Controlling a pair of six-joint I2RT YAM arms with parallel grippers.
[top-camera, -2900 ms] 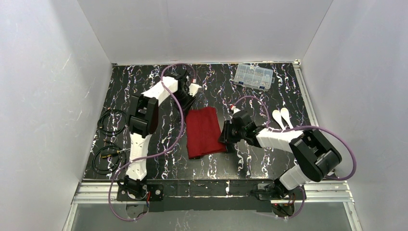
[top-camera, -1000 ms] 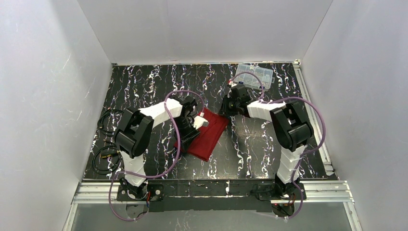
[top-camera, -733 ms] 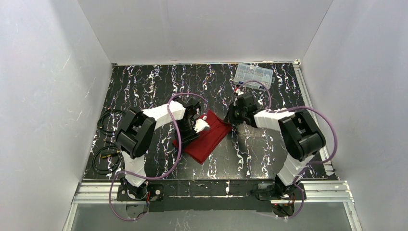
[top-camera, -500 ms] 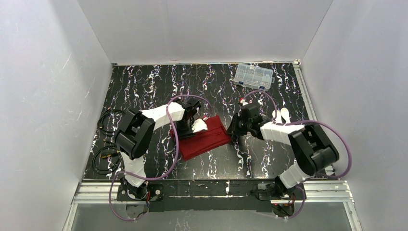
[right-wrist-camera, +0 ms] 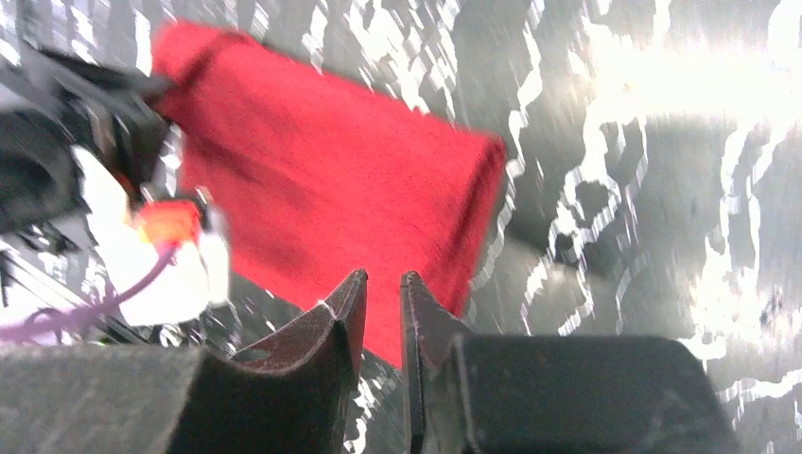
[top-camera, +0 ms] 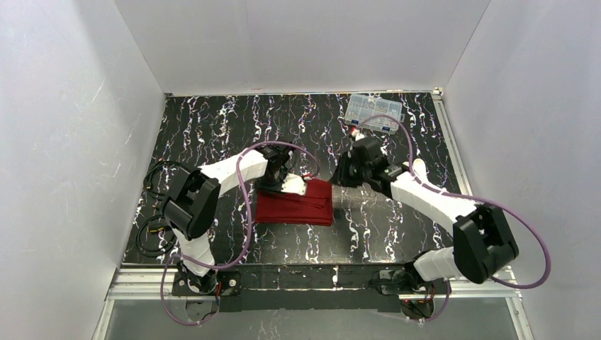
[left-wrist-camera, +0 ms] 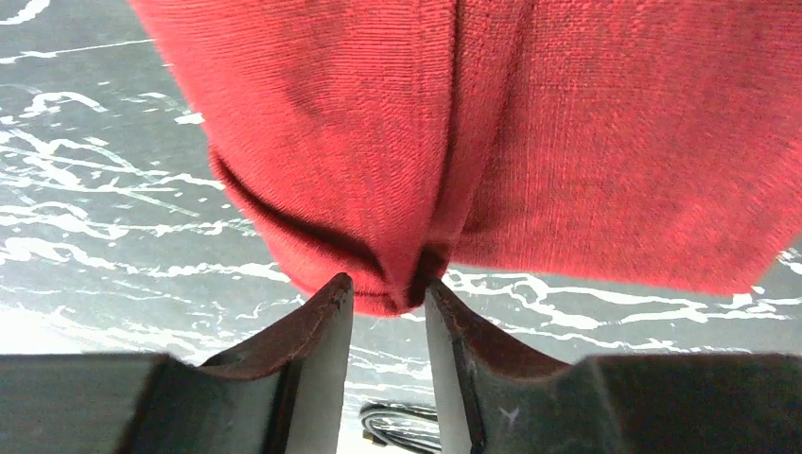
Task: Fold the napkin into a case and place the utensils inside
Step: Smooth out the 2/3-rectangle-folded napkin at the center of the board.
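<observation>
One napkin [left-wrist-camera: 586,132] fold, left gripper [left-wrist-camera: 386,286] pinching

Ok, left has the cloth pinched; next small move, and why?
Probably ease the right gripper onto the right end of the napkin to pin it. The left gripper pinches a bunched fold at the far edge, and the right one is poised at the right end.
</observation>
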